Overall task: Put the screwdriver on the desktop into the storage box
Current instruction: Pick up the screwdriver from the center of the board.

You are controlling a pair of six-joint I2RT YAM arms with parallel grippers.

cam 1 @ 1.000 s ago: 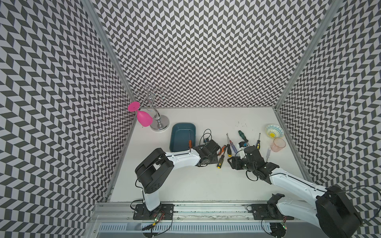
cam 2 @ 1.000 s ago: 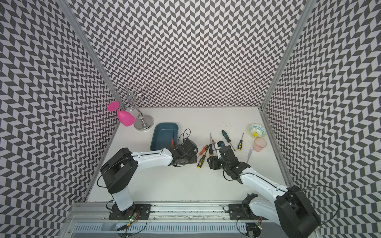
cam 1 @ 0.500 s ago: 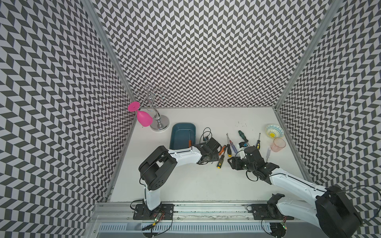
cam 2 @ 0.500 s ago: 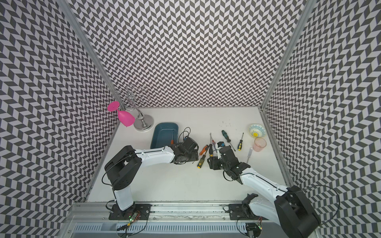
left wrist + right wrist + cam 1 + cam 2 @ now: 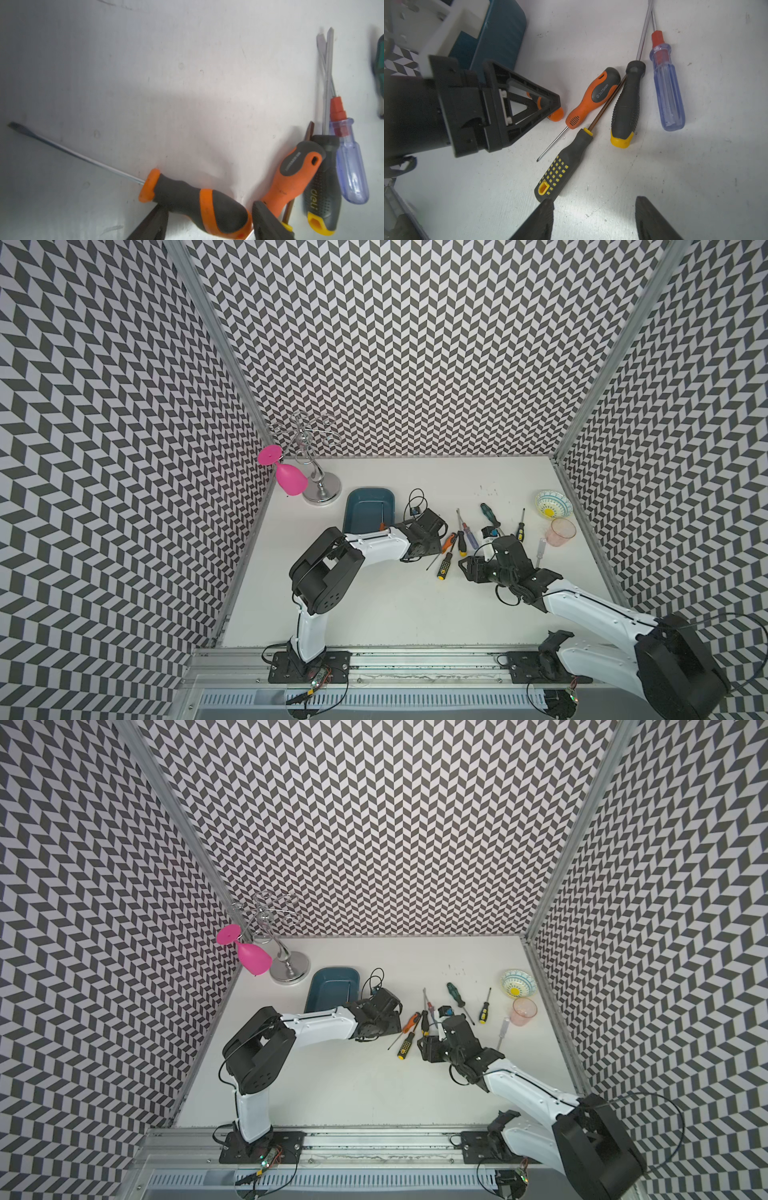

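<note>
Eight screwdrivers (image 5: 460, 540) lie on the desktop (image 5: 395, 614), from centre out to 2 o'clock. One of them, the black-and-orange screwdriver (image 5: 182, 193), lies between the fingers of the left gripper (image 5: 208, 205); they do not pinch it. The right gripper (image 5: 593, 199) is spread, empty. One storage box (image 5: 358, 510) at 11 o'clock; one bowl (image 5: 552, 506), one cup (image 5: 561, 531) near 2.

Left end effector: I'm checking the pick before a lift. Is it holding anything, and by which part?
No, nothing. The left end effector straddles the rear of the orange-and-black screwdriver handle; it does not clamp it.
</note>
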